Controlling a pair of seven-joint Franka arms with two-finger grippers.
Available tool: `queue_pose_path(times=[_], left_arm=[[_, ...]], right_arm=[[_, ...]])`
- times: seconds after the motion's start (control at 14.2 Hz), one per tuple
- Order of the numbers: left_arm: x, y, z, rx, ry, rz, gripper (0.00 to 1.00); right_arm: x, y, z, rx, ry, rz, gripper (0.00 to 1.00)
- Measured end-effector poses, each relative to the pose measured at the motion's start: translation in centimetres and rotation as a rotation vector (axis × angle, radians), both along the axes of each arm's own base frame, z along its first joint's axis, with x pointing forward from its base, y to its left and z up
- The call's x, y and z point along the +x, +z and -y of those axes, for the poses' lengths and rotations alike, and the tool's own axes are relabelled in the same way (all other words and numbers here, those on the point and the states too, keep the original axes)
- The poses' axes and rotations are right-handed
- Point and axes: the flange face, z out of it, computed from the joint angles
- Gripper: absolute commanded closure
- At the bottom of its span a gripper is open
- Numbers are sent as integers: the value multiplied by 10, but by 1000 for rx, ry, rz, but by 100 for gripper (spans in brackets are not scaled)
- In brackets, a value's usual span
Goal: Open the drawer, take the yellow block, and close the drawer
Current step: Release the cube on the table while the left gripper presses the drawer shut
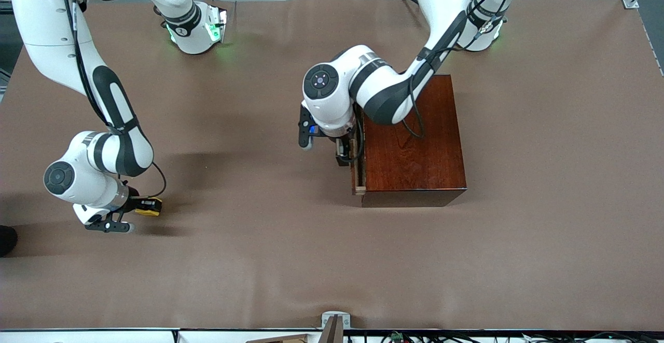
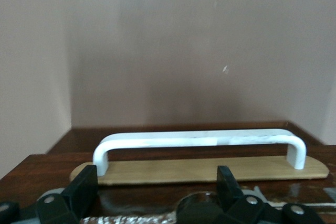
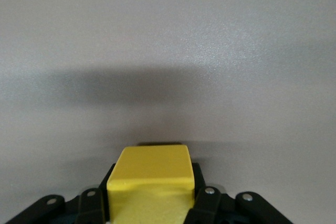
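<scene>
Jaws clenched on the yellow block (image 1: 150,206), at the right gripper (image 3: 151,203): one black finger (image 3: 205,203) pressed to each side of the cube, plain top face showing. Hangs low over the brown table (image 1: 259,260), toward the right arm's end, well apart from the wooden box (image 1: 410,146). Casts a shadow on the cloth just beneath.

Farther from the front camera, toward the left arm's end: jaws released at the left gripper (image 2: 156,179), black fingertips (image 2: 86,182) spread wide. Faces the front of the drawer (image 1: 357,174), high over the table just beside the box. In the left wrist view, shows the white handle (image 2: 199,140) on its pale backing plate just ahead of the fingertips, not between them. Cannot tell whether touching or apart.

Drawer out by only a sliver: a narrow pale strip of light wood along the box's face toward the right arm's end. Glossy reddish-brown top, partly covered by the left arm's forearm and its looping cable.
</scene>
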Motion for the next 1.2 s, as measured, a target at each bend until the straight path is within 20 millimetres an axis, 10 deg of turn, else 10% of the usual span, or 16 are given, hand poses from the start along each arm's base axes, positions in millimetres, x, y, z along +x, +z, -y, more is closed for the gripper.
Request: queue_pose_path(times=[0.78,1.2], left_arm=[[7,7,-9,15,58,27,0],[13,74,8,-181,342,182,0]], right_arm=[[7,11,-1,0,3,17,0],[5,92,-6,24,11,-43,0]])
